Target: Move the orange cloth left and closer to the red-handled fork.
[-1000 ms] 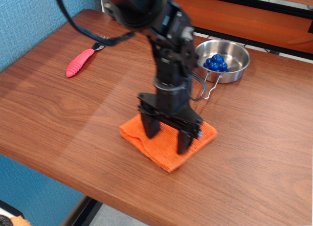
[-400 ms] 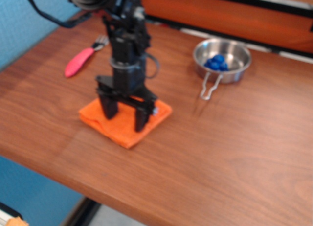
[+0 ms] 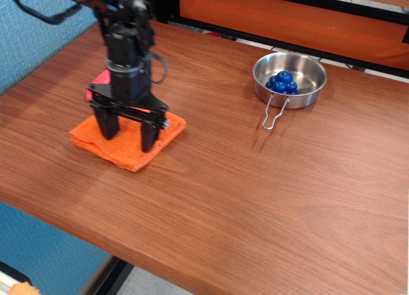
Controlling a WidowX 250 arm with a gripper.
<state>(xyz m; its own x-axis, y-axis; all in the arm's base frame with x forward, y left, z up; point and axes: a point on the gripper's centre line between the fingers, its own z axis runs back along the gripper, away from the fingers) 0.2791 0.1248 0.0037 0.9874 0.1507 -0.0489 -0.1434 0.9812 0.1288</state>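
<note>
A: Nearest the front edge, left of centre in the frame, what lies there?

B: The folded, bright orange woven cloth (image 3: 124, 142), flat on the brown wooden table (image 3: 255, 180). The black robot gripper (image 3: 130, 130) stands upright on it, fingers spread apart, both tips pressed down onto the fabric and nothing pinched between them.

A: How would you expect that cloth to behave?

B: Light, soft and limp, I judge, with a coarse weave that should grip the fingertips rather than slip. Pressing down on its middle and dragging suits it; pinching one corner would probably unfold it or let it bunch.

A: And the fork?

B: Just behind the gripper, at the left of the frame, only a sliver of the pinkish-red plastic fork handle (image 3: 98, 78) shows beside the arm; the metal tines are hidden. The cloth's far edge looks near it, though I cannot tell if they touch.

A: Further back?

B: Upper right, well apart, a round steel pan (image 3: 305, 84) with a wire handle holds a cluster of blue balls (image 3: 282, 82).
</note>
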